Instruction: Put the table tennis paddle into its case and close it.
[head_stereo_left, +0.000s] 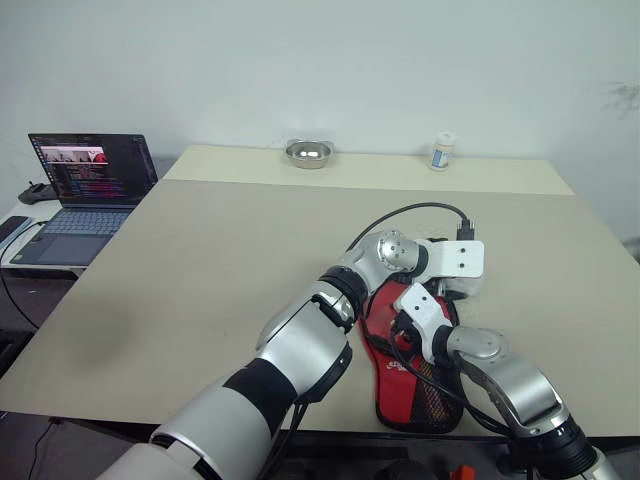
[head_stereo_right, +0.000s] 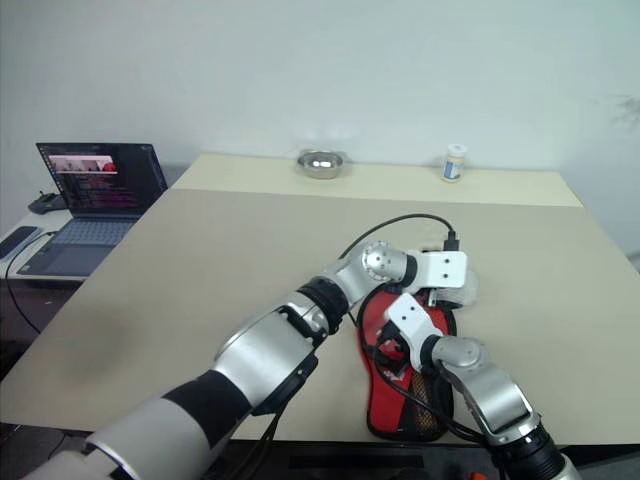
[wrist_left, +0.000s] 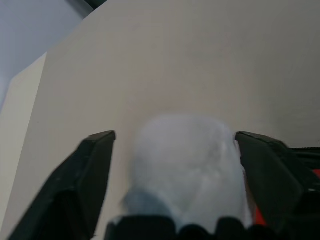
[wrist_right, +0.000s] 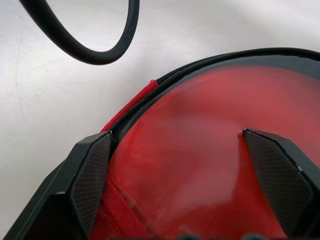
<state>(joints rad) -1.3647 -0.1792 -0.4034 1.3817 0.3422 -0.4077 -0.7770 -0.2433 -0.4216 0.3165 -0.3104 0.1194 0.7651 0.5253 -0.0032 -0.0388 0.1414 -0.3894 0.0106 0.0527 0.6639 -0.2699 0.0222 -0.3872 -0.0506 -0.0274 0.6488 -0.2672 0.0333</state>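
Both end effectors spread, case (head_stereo_left: 415, 385) beneath right end effector (wrist_right: 175, 165)

Red case (head_stereo_left: 412, 385) with black mesh, beige table (head_stereo_left: 220, 260)

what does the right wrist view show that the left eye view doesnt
Right wrist view: a close look at the case's black edging, a smooth red surface inside it, and the open right gripper spread over that red.

Left eye view: the whole table, a laptop on a side desk, a metal bowl and a small white bottle at the far edge, and the left gripper.

Both: the case, the table and a black cable.
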